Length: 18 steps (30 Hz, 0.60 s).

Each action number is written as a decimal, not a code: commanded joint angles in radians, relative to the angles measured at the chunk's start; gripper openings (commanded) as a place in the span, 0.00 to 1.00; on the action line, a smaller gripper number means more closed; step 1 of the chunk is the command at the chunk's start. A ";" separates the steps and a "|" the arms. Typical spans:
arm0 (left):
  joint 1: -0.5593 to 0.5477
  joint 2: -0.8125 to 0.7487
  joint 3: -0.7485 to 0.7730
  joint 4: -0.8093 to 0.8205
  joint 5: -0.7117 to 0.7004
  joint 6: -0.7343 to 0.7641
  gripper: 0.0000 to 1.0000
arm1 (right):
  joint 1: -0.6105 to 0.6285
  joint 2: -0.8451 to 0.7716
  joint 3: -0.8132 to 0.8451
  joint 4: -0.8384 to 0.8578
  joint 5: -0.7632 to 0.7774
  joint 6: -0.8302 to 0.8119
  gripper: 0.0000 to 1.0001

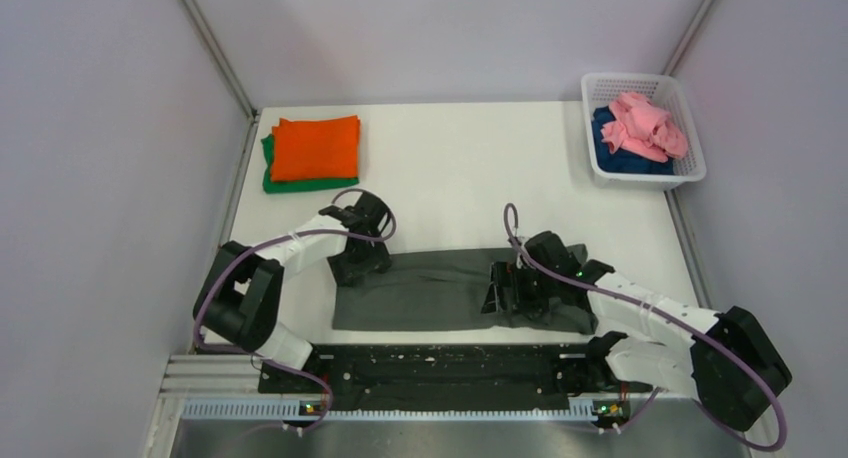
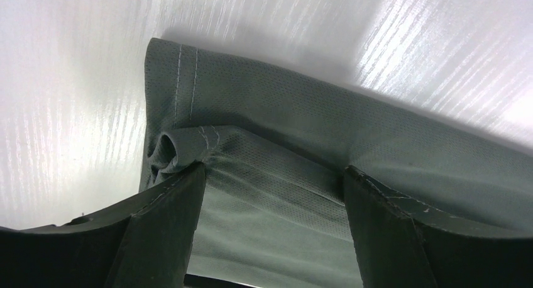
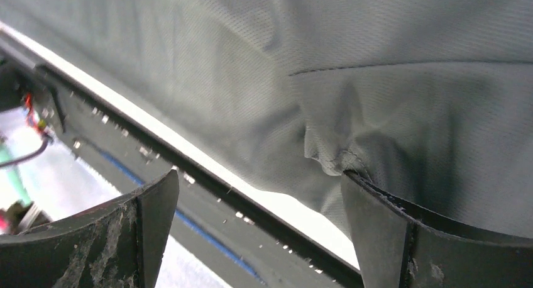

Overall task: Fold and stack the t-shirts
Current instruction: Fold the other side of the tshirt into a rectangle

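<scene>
The left gripper (image 2: 273, 175) stands wide, straddling a raised fold at the left end of the dark grey t-shirt (image 1: 430, 290). The right gripper (image 3: 261, 178) is equally wide, one finger touching the shirt just right of its middle. The shirt lies as a long strip by the middle of the counter's near edge.

White worktop (image 1: 450, 168) under & beyond both jaws, glossy w/ streaky glare. Pale grey walls (image 1: 110, 158) L, R & far side, metal posts (image 1: 214, 46) in far corners. Black rail (image 1: 440, 368) on near side of jaws.
</scene>
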 commanded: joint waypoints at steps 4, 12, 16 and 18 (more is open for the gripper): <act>-0.003 -0.124 0.106 -0.140 -0.031 -0.015 0.85 | 0.003 -0.146 0.183 -0.255 0.357 -0.021 0.99; -0.005 -0.216 0.170 -0.133 0.081 0.087 0.86 | 0.003 -0.316 0.187 -0.503 0.494 0.172 0.99; -0.013 -0.163 0.143 -0.090 0.114 0.093 0.86 | 0.002 -0.363 0.089 -0.512 0.514 0.288 0.99; -0.015 -0.124 0.122 -0.055 0.142 0.099 0.86 | -0.001 -0.365 0.040 -0.473 0.534 0.330 0.99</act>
